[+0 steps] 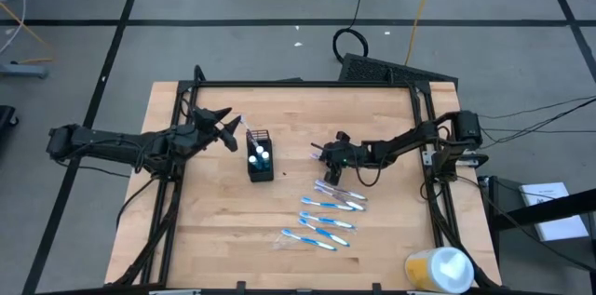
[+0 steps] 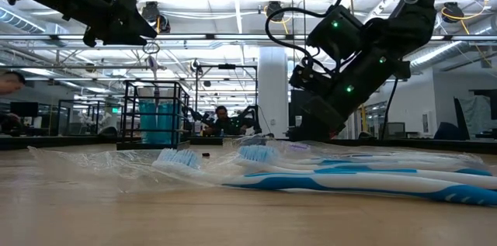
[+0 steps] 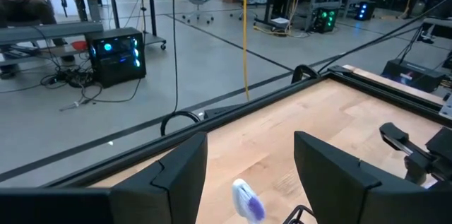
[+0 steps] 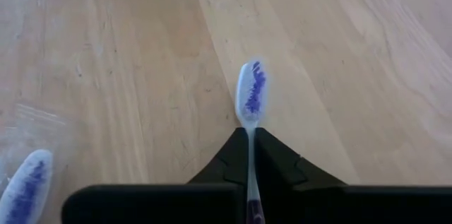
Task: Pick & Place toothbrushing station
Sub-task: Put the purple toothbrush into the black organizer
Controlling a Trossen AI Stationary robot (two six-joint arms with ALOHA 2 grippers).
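On the wooden counter [image 1: 214,230] the black mesh holder [image 1: 260,154] stands upright with the small tubes [image 1: 260,156] inside. Just left of the holder the left hand [image 1: 226,127] hovers, fingers apart. To the holder's right the right hand [image 4: 251,139] is clamped on one toothbrush [image 4: 251,99], beside several other toothbrushes [image 1: 326,219].

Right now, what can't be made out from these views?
- Toothbrush handle: right wrist view, hidden between the shut right gripper fingers.
- Holder contents: high view, lower ends hidden by the holder.
- Left gripper: left wrist view, open, finger bases cut off by the bottom edge.
- Yellow-and-white container: high view, cut off by the bottom edge.
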